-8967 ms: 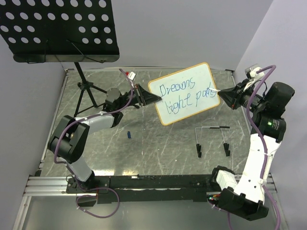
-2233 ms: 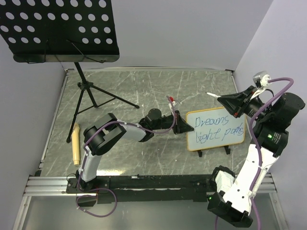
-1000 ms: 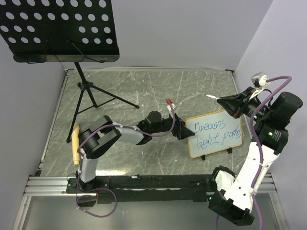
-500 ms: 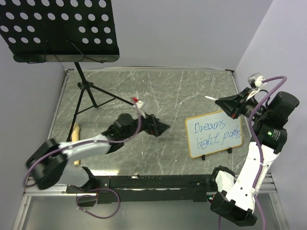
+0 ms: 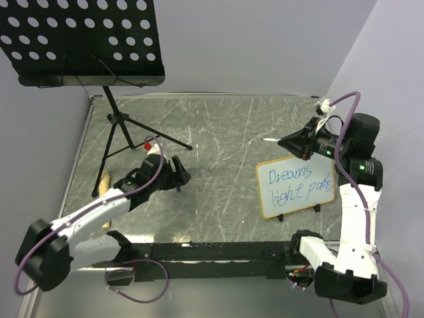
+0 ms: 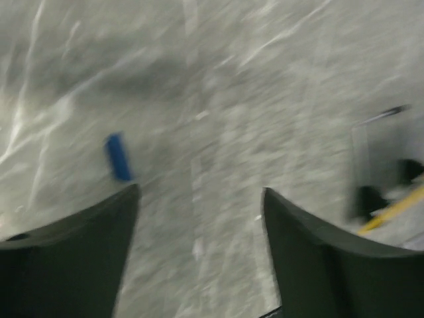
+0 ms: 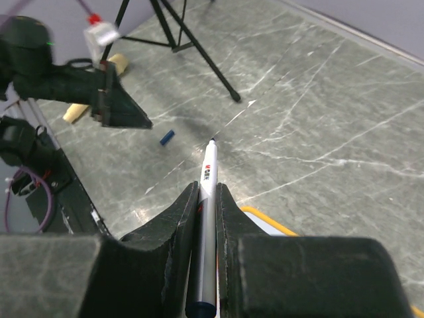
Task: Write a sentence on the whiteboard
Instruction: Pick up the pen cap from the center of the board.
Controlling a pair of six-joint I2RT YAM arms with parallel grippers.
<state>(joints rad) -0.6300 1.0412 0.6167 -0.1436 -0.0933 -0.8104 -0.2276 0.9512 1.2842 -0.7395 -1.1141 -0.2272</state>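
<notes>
The right hand is clamped on a marker near the whiteboard (blue sentence on it). The left hand hangs with fingers apart over the table, by a blue cap.

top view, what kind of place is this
Probably a robot lab workcell: left arm and right arm bolted to a rail at a marble-look table, plain walls, a music stand and a handwritten whiteboard.

On the whiteboard, the sentence reads "Dreams" above "light paths". The marker carries illegible red print.
</notes>
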